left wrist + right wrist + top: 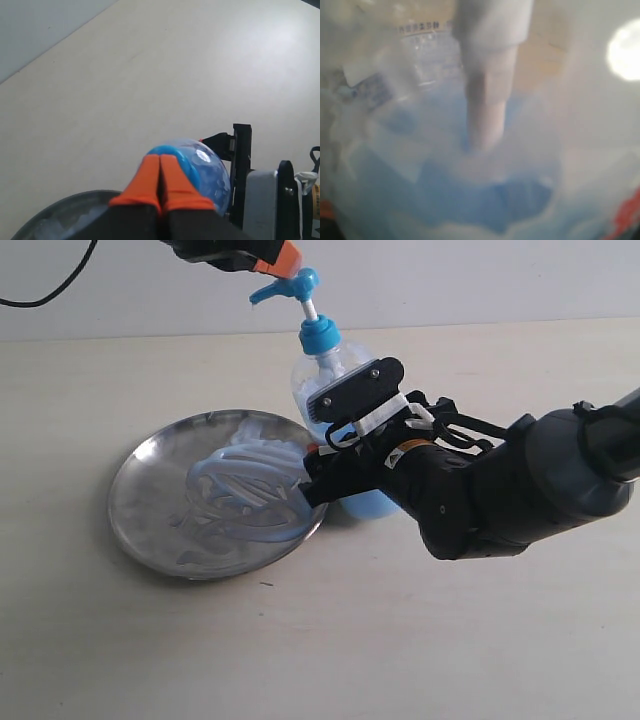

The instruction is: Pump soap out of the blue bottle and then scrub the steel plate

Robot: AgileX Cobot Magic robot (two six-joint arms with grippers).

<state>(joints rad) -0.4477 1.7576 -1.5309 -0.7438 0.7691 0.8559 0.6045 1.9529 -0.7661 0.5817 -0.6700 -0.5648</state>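
The steel plate lies flat on the table at the left, and pale blue soap is smeared in loops over its right half. The blue bottle leans to the left at the plate's right edge, its pump head raised and its spout pointing over the plate. My left gripper hangs just above the spout. Its orange fingers are pressed together with nothing between them. My right gripper is shut on the bottle's body. The blurred bottle fills the right wrist view.
The pale table stretches in front of and behind the plate. A light wall stands at the back, with a black cable hanging at the top left. The bulky right arm lies low across the right side.
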